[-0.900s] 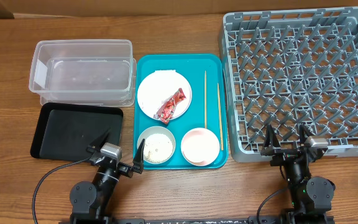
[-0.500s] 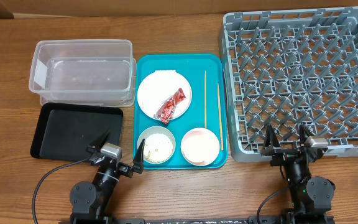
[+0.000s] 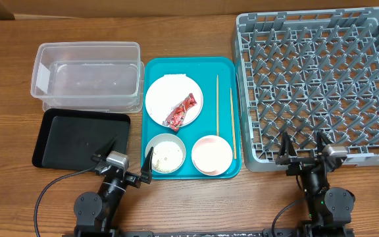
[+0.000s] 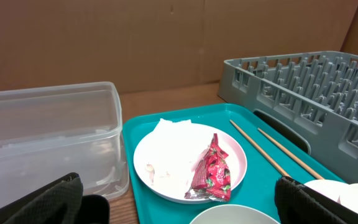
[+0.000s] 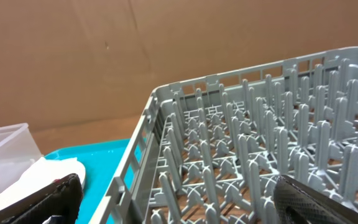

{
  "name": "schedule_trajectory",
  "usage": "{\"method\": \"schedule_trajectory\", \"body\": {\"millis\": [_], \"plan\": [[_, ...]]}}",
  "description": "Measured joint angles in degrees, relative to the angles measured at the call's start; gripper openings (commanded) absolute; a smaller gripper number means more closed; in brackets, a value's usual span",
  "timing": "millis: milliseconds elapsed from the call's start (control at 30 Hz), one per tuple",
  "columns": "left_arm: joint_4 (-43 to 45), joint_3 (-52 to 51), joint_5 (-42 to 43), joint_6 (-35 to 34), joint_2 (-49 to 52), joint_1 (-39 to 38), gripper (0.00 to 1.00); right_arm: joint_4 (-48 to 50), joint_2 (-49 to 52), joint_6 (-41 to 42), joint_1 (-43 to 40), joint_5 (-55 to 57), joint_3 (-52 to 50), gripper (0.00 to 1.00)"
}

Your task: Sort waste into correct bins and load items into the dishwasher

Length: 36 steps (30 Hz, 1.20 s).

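A red shiny wrapper (image 3: pixel 180 110) and a white napkin (image 3: pixel 168 83) lie on a pale round plate (image 3: pixel 158 105) on the teal tray (image 3: pixel 226 72). In the left wrist view the wrapper (image 4: pixel 211 171) lies on the plate (image 4: pixel 166 168). A white bowl (image 3: pixel 165 153) holds rice grains. A pink bowl (image 3: pixel 211 155) sits beside it. Two chopsticks (image 3: pixel 218 103) lie at the tray's right. The clear tub (image 3: pixel 87 76), black tray (image 3: pixel 81 138) and grey rack (image 3: pixel 321 82) stand around. My left gripper (image 3: pixel 125 161) is open near the white bowl. My right gripper (image 3: pixel 303 148) is open at the rack's front edge.
The teal tray (image 4: pixel 272 186) holds the dishes between the tub (image 4: pixel 42 137) and the rack (image 4: pixel 316 93). A brown cardboard wall (image 5: pixel 104 50) stands behind the table. The rack's pegs (image 5: pixel 247 143) fill the right wrist view.
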Motion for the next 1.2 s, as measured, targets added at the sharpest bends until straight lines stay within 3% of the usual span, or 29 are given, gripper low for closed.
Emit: {"method": "schedule_trajectory", "body": {"millis": [567, 767, 1000, 1067, 1200], "plan": [[0.0, 0.0, 0.0, 0.0, 0.0, 0.0, 1.00, -0.1, 0.0, 0.0, 0.0, -3.2, 0.0, 1.00], [0.0, 0.0, 0.0, 0.0, 0.0, 0.0, 1.00, -4.6, 0.0, 0.0, 0.0, -7.3, 2.7, 1.00], [0.0, 0.0, 0.0, 0.0, 0.0, 0.0, 1.00, -18.0, 3.8, -0.1, 0.0, -9.0, 22.1, 1.00], [0.1, 0.0, 0.0, 0.0, 0.0, 0.0, 1.00, -30.8, 9.7, 0.0, 0.0, -9.4, 32.0, 1.00], [0.1, 0.0, 0.0, 0.0, 0.0, 0.0, 1.00, -46.0, 22.6, -0.1, 0.0, -11.3, 46.8, 1.00]]}}
